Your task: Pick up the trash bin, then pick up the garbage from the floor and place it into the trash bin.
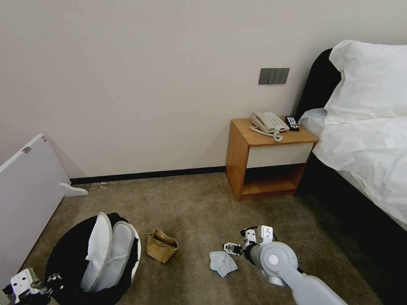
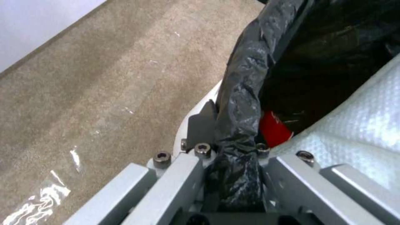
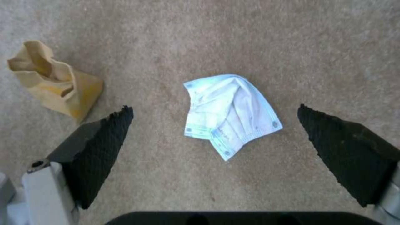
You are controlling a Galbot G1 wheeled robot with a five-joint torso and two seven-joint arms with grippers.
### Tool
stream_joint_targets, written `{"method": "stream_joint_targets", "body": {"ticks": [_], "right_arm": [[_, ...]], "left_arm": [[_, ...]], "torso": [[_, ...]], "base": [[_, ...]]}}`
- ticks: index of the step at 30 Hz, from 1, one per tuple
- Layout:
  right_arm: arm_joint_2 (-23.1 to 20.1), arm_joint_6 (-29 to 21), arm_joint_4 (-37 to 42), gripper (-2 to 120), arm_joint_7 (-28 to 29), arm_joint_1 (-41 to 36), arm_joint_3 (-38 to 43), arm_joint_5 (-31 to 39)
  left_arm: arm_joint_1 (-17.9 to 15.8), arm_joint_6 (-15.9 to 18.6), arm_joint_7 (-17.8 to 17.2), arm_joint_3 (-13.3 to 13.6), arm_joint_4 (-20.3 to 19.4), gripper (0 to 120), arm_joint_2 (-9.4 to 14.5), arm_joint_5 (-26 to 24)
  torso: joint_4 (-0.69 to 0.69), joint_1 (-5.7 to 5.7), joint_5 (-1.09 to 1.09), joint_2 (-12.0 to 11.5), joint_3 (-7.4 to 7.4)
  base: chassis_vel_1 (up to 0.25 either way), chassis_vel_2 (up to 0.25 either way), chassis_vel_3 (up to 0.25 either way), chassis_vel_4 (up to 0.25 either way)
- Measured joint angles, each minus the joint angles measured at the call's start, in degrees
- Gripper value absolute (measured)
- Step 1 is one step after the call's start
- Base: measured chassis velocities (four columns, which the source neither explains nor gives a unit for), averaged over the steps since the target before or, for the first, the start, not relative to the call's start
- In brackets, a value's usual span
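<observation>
The trash bin (image 1: pixel 63 254), white with a black bag liner, is at lower left in the head view, with two white slippers (image 1: pixel 108 250) standing inside. My left gripper (image 1: pixel 50 281) is shut on its bag-covered rim (image 2: pixel 239 125). A red can (image 2: pixel 273 129) lies inside beside a slipper (image 2: pixel 358 118). On the floor (image 1: pixel 199 207) lie a brown paper bag (image 1: pixel 161 245) and a crumpled pale blue-white piece like a face mask (image 1: pixel 222 262). My right gripper (image 3: pixel 213 107) hangs open just above that piece (image 3: pixel 231 115), one finger on each side, with the paper bag (image 3: pixel 58 84) off to one side.
A wooden nightstand (image 1: pixel 250 169) with a telephone (image 1: pixel 267 123) and a remote stands by the wall. The bed (image 1: pixel 369 148) fills the right side. A white board (image 1: pixel 25 190) leans at the left. Clear plastic wrap (image 2: pixel 37 200) lies on the carpet near the bin.
</observation>
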Motion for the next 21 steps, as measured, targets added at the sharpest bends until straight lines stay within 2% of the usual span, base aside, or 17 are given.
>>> {"method": "stream_joint_targets", "body": {"ticks": [21], "right_arm": [[6.78, 2.05, -12.05, 98, -5.58, 2.85, -2.89, -6.19]], "left_arm": [[1.14, 0.0, 0.2, -0.58, -0.92, 2, 0.13, -0.14]], "torso": [[0.0, 0.0, 0.0, 0.0, 0.0]], "base": [[0.0, 0.0, 0.0, 0.0]]}}
